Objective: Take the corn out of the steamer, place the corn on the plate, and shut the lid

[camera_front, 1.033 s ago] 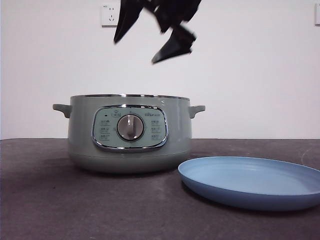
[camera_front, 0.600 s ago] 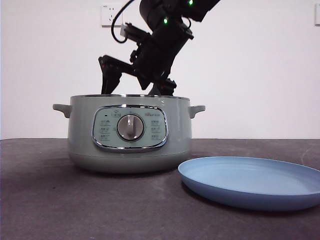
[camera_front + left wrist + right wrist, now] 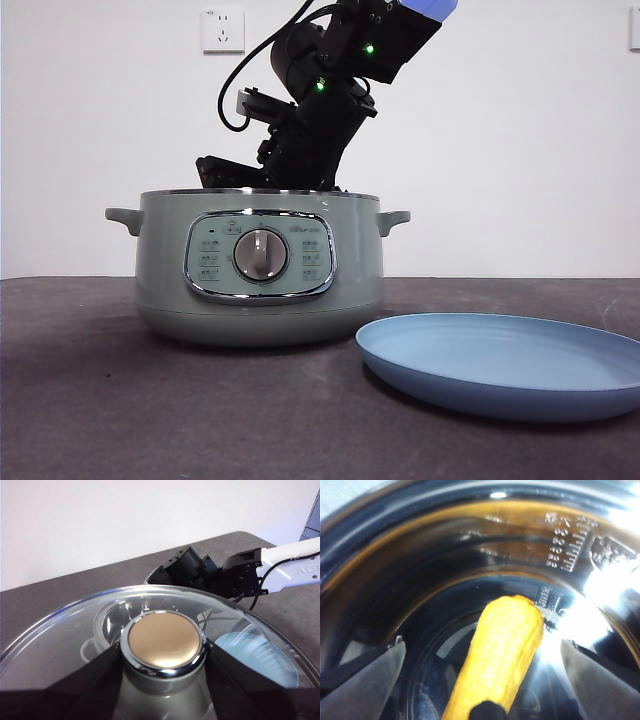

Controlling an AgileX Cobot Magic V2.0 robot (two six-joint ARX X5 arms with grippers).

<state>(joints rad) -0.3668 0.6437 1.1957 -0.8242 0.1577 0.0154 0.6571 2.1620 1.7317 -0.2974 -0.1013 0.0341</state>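
- right gripper: jaws spread wide, one on each side of the corn, neither touching it.
- corn lies on the dark glossy floor inside the steamer, blunt end towards the inner wall that carries embossed level markings. Near end runs out of the right wrist view, partly covered by a small dark part at the edge.
- inner pot is black and reflective, with a yellow glow from the corn mirrored along the wall.
- front view: right arm comes in from the top, leaning down, and its gripper end drops behind the steamer rim, so the jaws themselves are hidden there. Green LEDs are lit on the arm.
- left gripper: jaws closed on the round knob of the lid, one jaw on each side. Knob top looks golden-tan in this light, with a chrome ring around it.
- the lid is held up in the air. Through its glass the left wrist view shows the steamer opening and the plate below.
- same view shows the right arm past the lid's rim, with a white link and black joints.
- steamer sits open on the dark table, control panel and dial facing the front camera.
- plate is empty, on the table just beside the steamer on the side nearer the front camera, not touching it.
- wall socket on the white wall behind.
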